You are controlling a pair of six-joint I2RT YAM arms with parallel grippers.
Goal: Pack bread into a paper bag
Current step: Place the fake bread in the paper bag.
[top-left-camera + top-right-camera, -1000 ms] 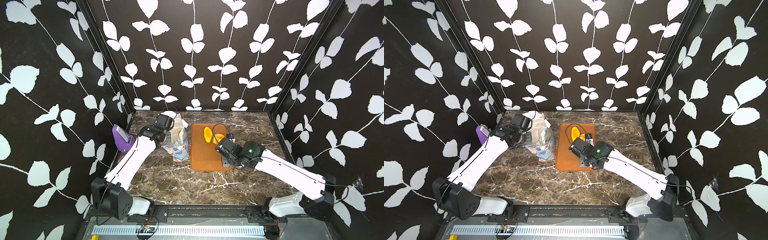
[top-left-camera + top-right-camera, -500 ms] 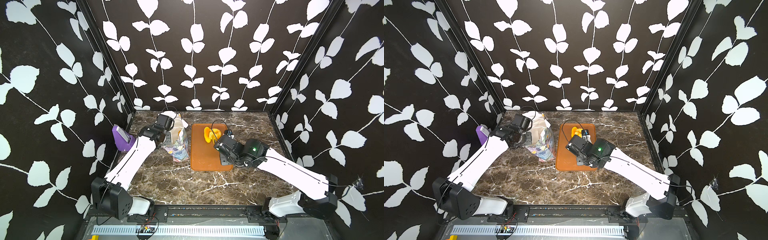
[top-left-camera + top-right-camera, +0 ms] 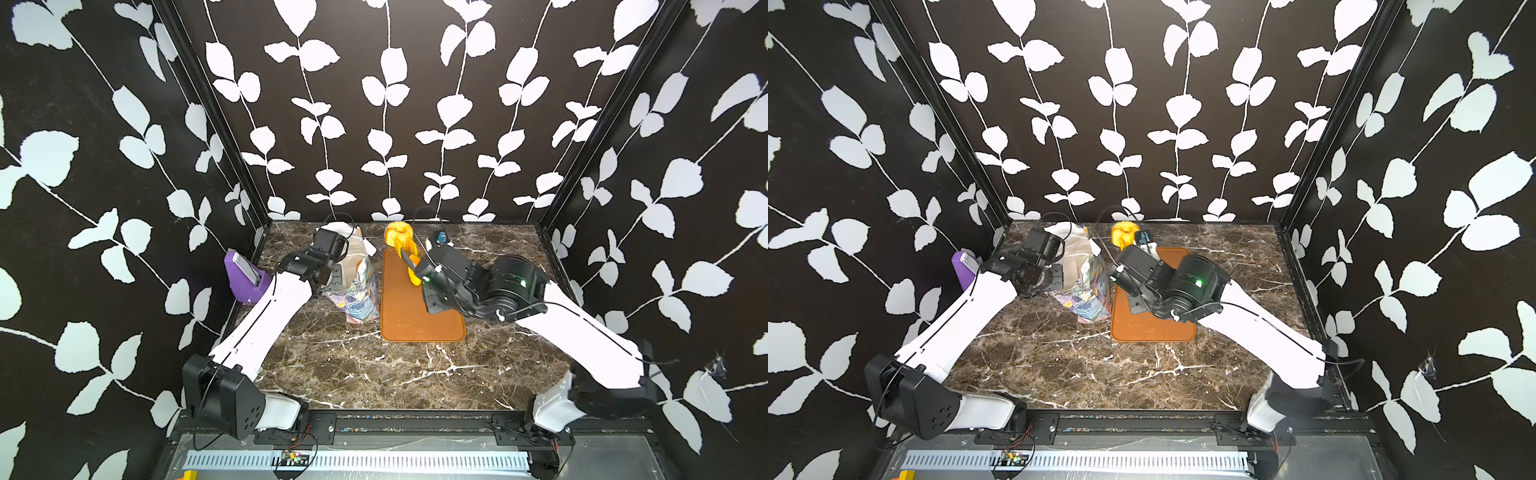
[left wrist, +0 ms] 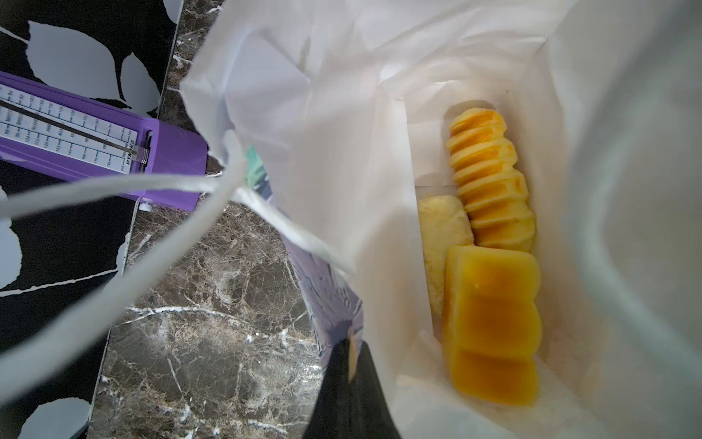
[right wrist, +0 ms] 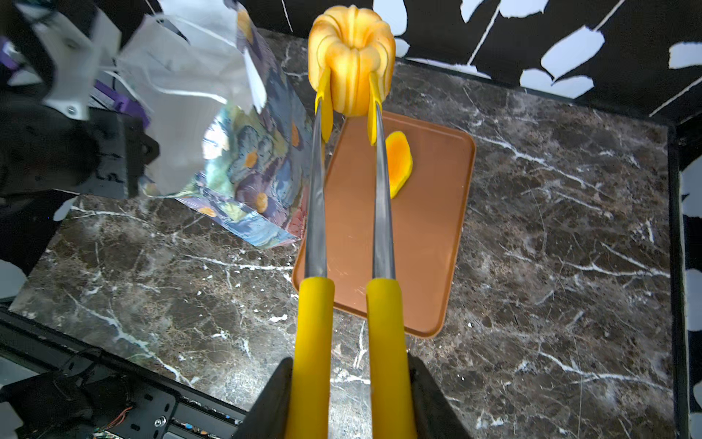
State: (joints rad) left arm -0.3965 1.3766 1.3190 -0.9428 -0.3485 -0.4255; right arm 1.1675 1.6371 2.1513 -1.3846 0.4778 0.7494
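Bread (image 3: 398, 237) is spread between tray, bag and tongs. The tray (image 3: 415, 320) keeps one bun (image 5: 399, 163). The bag (image 3: 357, 286), its rim pinched by the closed left end effector (image 4: 349, 349), holds three pieces (image 4: 490, 323). The tongs (image 5: 313, 323), squeezed by the right end effector (image 5: 347, 384), carry a bundt (image 5: 351, 57) aloft beside the bag's mouth. Light, stiff and glossy, the bundt will probably slip, so it should be gripped across its fluted flanks.

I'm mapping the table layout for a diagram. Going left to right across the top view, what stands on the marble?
purple box → paper bag → orange tray. The ring-shaped bread is left out: from left to right it overlaps the tray.
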